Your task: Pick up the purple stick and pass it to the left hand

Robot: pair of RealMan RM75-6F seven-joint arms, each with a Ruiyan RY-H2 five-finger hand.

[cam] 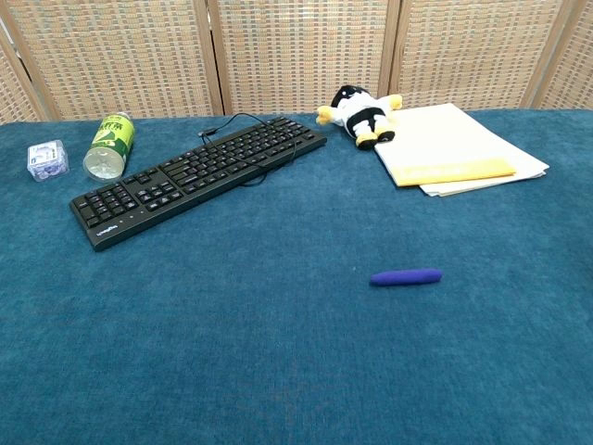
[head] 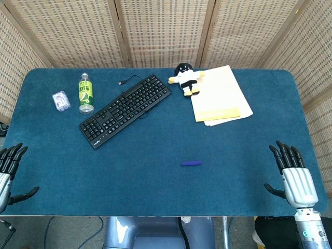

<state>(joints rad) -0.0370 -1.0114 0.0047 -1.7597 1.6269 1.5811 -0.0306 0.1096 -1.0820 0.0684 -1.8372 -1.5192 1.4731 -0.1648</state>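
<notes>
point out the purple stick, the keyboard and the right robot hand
purple stick (cam: 406, 276), chest view, middle of its length
keyboard (head: 126, 109), head view, centre of the keys
right robot hand (head: 294, 180), head view, back of the palm

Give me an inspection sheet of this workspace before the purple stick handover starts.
Surface: table under blue cloth, flat.
Job's things: purple stick lies flat near the front, nothing touching it.
Clutter: black keyboard, green bottle, small clear box, plush toy lying partly on a stack of papers.
Hands: left hand and right hand at the table's front corners, fingers spread, holding nothing.
Cables: keyboard cable, loose behind the keyboard.
Surroundings: woven screen panels behind.
</notes>
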